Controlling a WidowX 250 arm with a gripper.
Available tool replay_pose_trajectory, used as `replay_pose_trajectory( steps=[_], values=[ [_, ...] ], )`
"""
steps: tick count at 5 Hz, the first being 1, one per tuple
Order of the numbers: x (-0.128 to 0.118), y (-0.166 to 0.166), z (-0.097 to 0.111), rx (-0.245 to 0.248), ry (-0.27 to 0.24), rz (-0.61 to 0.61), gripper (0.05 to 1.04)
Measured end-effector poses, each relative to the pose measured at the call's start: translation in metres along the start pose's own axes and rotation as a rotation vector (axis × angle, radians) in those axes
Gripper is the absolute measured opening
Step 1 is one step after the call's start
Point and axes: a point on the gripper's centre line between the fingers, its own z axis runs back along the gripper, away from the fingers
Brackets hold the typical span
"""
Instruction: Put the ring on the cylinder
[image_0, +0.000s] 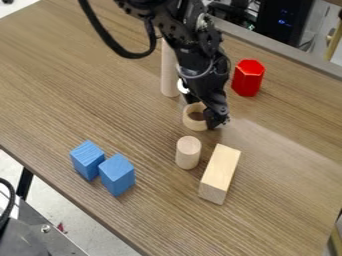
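One pale wooden ring (187, 122) is near the middle of the desk (73, 100) in the camera view, right at the tip of the black end effector (208, 111). The ring's hole faces up toward the camera. The end effector borders the ring on its right and upper sides as seen here, its dark tip overlapping the ring's right edge. Whether it is spread, pressed together or pinching the ring cannot be told, nor whether the ring rests on the desk.

The black robot arm (194, 37) enters from the top edge and slants down and slightly rightward, its end effector pointing down at the work. A black cable loops out beside the arm, to its left.

A short wooden cylinder (188, 152) stands upright just below the ring, apart from it. A wooden block (220, 174) lies right of the cylinder. Two blue blocks (117, 175) sit at lower left, a tall pale cylinder (169, 70) stands left of the arm, and a red hexagonal block (248, 78) stands to its right.
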Motion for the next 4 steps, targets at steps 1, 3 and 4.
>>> replay_pose_trajectory(
  steps=[1, 3, 4],
  values=[
    [0.005, -0.006, 0.015, -0.036, -0.010, -0.006, 0.751],
    [0.035, -0.007, 0.074, -0.039, -0.130, -0.018, 0.751],
    [0.046, 0.000, 0.090, 0.006, -0.130, -0.046, 0.751]
  ],
)
